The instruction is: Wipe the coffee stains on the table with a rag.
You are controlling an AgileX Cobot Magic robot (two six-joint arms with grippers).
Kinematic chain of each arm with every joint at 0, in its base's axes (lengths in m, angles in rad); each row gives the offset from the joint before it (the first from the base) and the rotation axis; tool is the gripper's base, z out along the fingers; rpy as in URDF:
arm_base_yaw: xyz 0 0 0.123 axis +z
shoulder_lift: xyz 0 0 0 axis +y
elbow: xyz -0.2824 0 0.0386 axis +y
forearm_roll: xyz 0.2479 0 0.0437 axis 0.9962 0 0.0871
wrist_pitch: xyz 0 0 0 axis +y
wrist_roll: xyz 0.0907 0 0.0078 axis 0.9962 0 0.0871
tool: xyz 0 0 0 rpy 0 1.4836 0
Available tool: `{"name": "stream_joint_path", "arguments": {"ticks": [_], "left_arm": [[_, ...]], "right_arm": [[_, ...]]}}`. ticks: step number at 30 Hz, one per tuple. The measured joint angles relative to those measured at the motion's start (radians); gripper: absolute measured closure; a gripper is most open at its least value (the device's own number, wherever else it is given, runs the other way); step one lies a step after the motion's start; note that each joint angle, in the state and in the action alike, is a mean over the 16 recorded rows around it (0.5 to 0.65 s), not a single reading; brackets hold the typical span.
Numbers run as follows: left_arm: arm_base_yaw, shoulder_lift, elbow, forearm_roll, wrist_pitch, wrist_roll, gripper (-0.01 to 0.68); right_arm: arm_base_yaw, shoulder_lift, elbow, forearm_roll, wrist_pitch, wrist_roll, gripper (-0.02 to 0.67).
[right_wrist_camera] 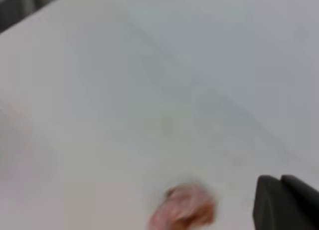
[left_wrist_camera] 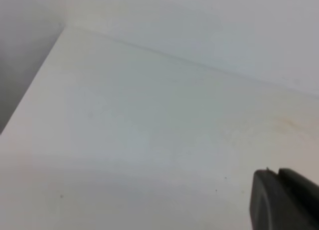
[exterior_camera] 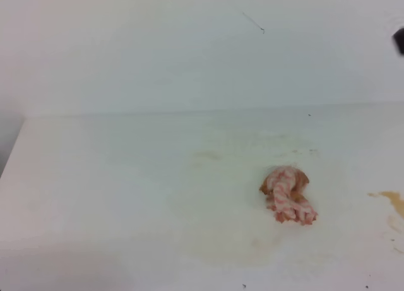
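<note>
The rag (exterior_camera: 287,193), a small bunched cloth with pink and white stripes and a brown patch, lies loose on the white table (exterior_camera: 126,177), right of the middle. Nothing touches it. An amber coffee stain (exterior_camera: 391,199) sits at the right edge, a faint tan smudge (exterior_camera: 205,156) lies left of the rag, and a pale blotch (exterior_camera: 243,248) spreads in front of it. The right wrist view shows the rag (right_wrist_camera: 184,210) blurred, with my right gripper (right_wrist_camera: 281,192) shut and empty to its right. Only a dark tip of my left gripper (left_wrist_camera: 281,195) shows, over bare table.
A plain white wall (exterior_camera: 189,51) rises behind the table's back edge. The table's left edge (exterior_camera: 12,152) drops off to a dark gap. A black piece of the right arm (exterior_camera: 399,40) shows at the upper right border.
</note>
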Motion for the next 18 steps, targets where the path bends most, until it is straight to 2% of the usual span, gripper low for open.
{"name": "stream_joint_path", "arguments": {"ticks": [4,10,14,18], "left_arm": [[0.0,0.0,0.0,0.0,0.0,0.0,0.673],[0.0,0.0,0.0,0.0,0.0,0.0,0.673],[0.0,0.0,0.0,0.0,0.0,0.0,0.673],[0.0,0.0,0.0,0.0,0.0,0.0,0.673]], "right_arm": [[-0.018,-0.201,0.155,-0.067,-0.221,-0.023,0.649],[-0.097,-0.511,0.49,-0.084,-0.519,-0.012,0.649],[-0.174,-0.694,0.722,-0.055,-0.623,0.001,0.649],[-0.255,-0.846,0.91,-0.014,-0.65,0.014,0.649]]}}
